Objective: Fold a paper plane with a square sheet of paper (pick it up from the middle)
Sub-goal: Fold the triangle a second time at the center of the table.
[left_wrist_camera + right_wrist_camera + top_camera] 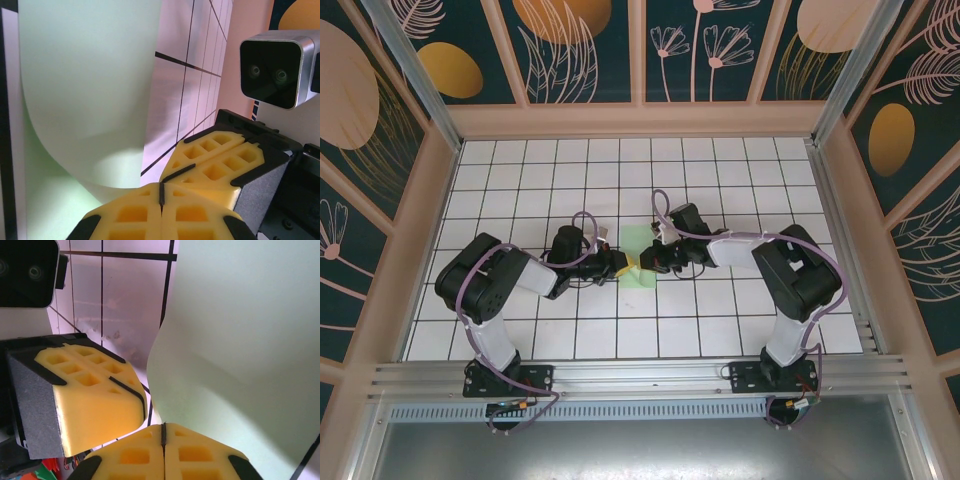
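Paper [640,243] between left gripper [623,265] and right gripper [650,262]

Tabletop [720,330] is covered w/ white square tiles, dark lines btwn them; the same tiles are seen close-up in both wrist views. Walls [590,50] on 3 sides are done in dark teal panels w/ orange discs & pale leaf/flower outlines, framed by light wood-tone strips. Alu posts [415,70] are set at the rear corners. An alu rail [640,375] is run along the near edge, w/ a slotted strip [650,411] just below.
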`<move>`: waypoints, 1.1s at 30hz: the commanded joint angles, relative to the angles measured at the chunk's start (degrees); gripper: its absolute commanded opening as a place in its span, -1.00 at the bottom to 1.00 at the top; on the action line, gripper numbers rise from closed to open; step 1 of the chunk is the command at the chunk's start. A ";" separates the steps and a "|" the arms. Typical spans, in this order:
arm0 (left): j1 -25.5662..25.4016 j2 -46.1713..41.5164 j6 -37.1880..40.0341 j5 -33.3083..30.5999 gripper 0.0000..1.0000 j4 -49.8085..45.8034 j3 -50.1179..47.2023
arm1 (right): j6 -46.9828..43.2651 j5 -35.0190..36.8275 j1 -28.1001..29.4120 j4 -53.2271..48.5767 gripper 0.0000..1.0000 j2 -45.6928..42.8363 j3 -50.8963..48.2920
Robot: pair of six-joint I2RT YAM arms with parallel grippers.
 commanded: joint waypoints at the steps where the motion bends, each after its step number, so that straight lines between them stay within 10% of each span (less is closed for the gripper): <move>1: -0.17 -2.64 3.56 -1.61 -0.86 -4.52 0.96 | -1.78 1.71 -0.88 -0.86 -0.91 0.66 1.63; 9: -0.17 -8.36 9.68 -5.35 -0.45 -13.43 3.28 | -5.16 4.07 -2.46 -4.01 -0.95 0.25 1.85; 33: -3.65 -3.16 12.80 -7.78 -0.51 -19.28 9.94 | -13.32 9.24 -3.04 -6.22 -1.00 1.91 4.81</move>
